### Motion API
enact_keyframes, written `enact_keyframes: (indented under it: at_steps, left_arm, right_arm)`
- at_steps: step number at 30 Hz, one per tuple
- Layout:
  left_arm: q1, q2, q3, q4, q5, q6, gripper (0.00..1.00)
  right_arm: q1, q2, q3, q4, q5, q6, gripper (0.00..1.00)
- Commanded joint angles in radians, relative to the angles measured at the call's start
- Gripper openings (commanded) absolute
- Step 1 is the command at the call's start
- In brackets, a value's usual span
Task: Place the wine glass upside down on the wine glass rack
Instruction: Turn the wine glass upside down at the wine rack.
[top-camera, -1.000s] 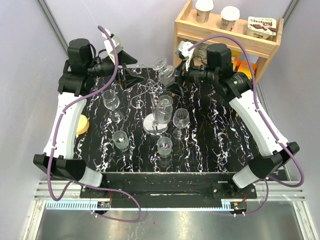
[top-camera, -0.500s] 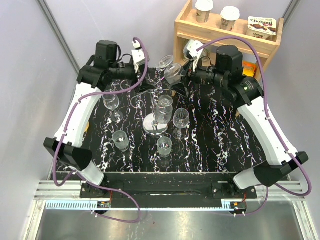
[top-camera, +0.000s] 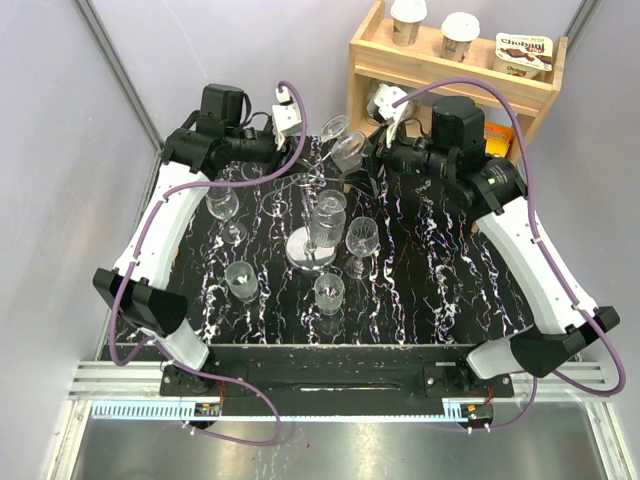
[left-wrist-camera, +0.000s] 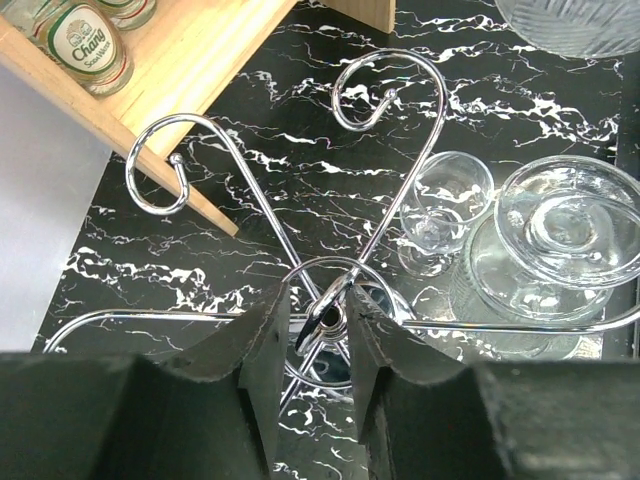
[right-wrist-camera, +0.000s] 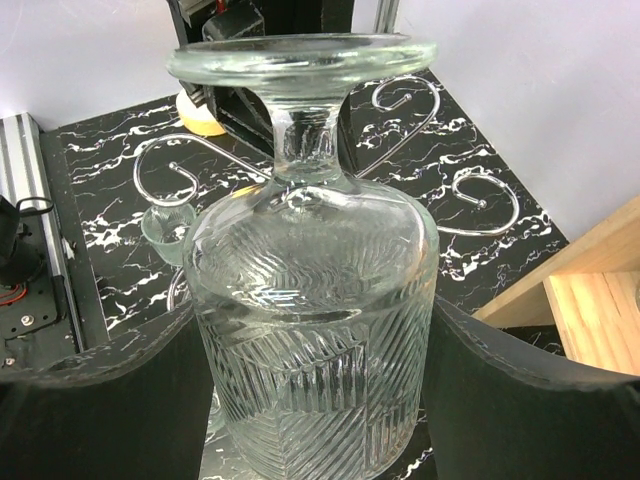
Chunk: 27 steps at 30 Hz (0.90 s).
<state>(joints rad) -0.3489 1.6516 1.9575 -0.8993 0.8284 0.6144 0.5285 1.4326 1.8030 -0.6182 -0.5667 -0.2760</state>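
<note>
- The right claw (right-wrist-camera: 312, 385) clamps the ribbed wine glass (right-wrist-camera: 300, 270) by its bowl, with the foot pointing away, above the far side of the bench (top-camera: 430, 270).
- The left claw (left-wrist-camera: 320, 340) stands narrow astride the top wire of the wine glass rack (top-camera: 300, 256); I cannot tell whether it pinches the wire.

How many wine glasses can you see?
4 wine glasses: two stand on the table, one is upside down on the wine glass rack, one is in the right gripper. Arms could hide more.

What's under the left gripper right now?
The wine glass rack: its central post rises between the left gripper's fingers, curled arms spreading around. The fingers cover much of its disc base.
</note>
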Motion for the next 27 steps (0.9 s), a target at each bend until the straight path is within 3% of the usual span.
enact_keyframes:
  at_steps: [1,8,27]
  left_arm:
    - [-0.013,-0.003,0.032,0.011,0.001,0.015,0.3]
    - [-0.015,0.004,0.023,0.01,0.003,0.005,0.0]
    - [-0.013,-0.105,-0.146,0.244,-0.14,-0.131,0.0]
  right_arm:
    - [0.005,-0.061,0.007,0.075,0.011,-0.006,0.0]
    - [0.004,-0.078,-0.019,0.075,0.022,-0.017,0.0]
    - [0.005,-0.123,-0.087,0.077,0.041,-0.034,0.0]
